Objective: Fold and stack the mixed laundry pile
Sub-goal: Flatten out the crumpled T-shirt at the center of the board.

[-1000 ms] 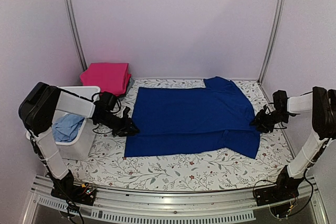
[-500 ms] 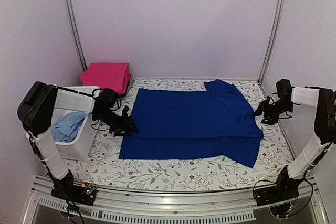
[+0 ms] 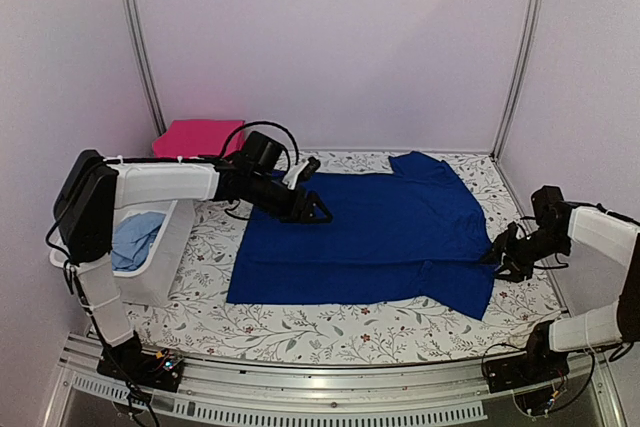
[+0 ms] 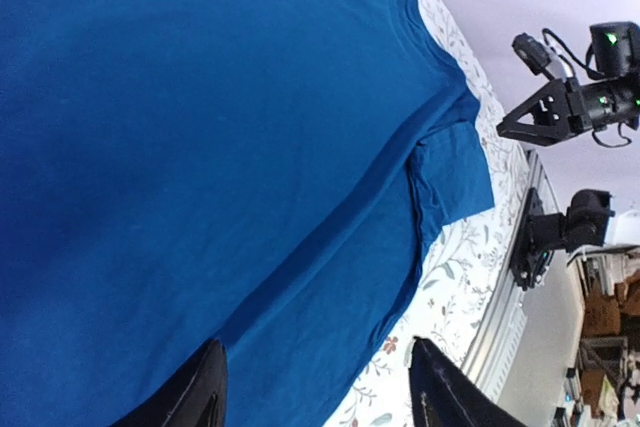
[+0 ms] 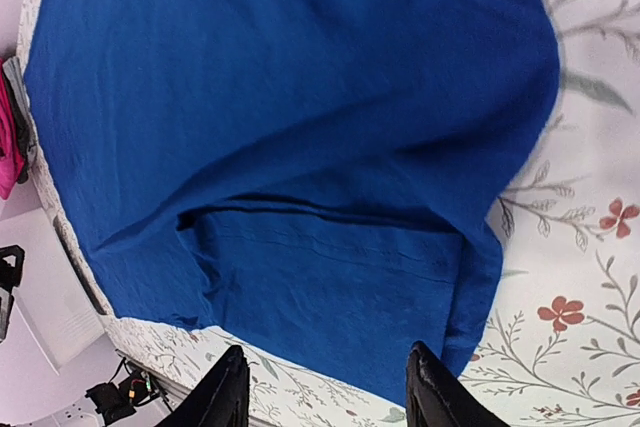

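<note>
the royal-blue garment (image 3: 370, 237) lies flat on the flowered table (image 3: 330, 327), long axis from 9 to 3 o'clock; the left gripper (image 3: 320, 213) hangs released above its 10 o'clock part, the right gripper (image 3: 497, 256), also released and empty, just beside its 4 o'clock corner.

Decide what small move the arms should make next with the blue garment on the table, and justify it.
Probably lower the left tool onto the far-left part of the royal-blue cloth garment and pinch it. The garment lies spread flat, both tools are open and empty, the left hovers over that part, and the right tool sits at the opposite edge.
</note>
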`<act>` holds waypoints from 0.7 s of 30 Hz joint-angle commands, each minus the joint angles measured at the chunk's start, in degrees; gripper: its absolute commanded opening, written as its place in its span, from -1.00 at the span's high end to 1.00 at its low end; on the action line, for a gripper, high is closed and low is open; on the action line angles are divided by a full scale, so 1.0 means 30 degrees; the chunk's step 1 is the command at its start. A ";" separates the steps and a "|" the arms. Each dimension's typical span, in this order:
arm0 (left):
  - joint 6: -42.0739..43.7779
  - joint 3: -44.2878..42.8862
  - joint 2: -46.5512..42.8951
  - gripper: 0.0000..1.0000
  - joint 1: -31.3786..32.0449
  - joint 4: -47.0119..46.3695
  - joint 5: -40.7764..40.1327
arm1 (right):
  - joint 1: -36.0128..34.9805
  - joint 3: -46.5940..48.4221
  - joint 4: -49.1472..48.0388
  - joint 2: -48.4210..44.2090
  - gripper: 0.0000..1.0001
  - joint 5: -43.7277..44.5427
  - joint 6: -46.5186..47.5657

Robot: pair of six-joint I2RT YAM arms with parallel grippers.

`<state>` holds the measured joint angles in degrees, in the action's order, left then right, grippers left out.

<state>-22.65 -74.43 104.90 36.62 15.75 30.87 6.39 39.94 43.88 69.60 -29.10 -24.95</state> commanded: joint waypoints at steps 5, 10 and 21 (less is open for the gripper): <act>-0.0478 0.0403 0.1015 -0.22 0.0964 -0.0475 -0.0105 | -0.0139 -0.2526 -0.1146 -0.0185 0.01 0.0234 -0.1163; -0.0444 0.0916 0.0925 -0.22 0.0813 0.0368 -0.0886 | -0.0139 -0.2567 -0.2269 0.0877 0.01 0.0753 -0.1061; -0.1682 0.3556 -0.0828 -0.20 -0.0956 0.1043 -0.2110 | -0.0139 -0.1691 -0.3187 0.3143 0.18 0.1255 -0.0531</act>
<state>-26.13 -66.37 106.67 36.36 17.93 26.28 6.31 33.54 36.36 77.34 -27.07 -27.18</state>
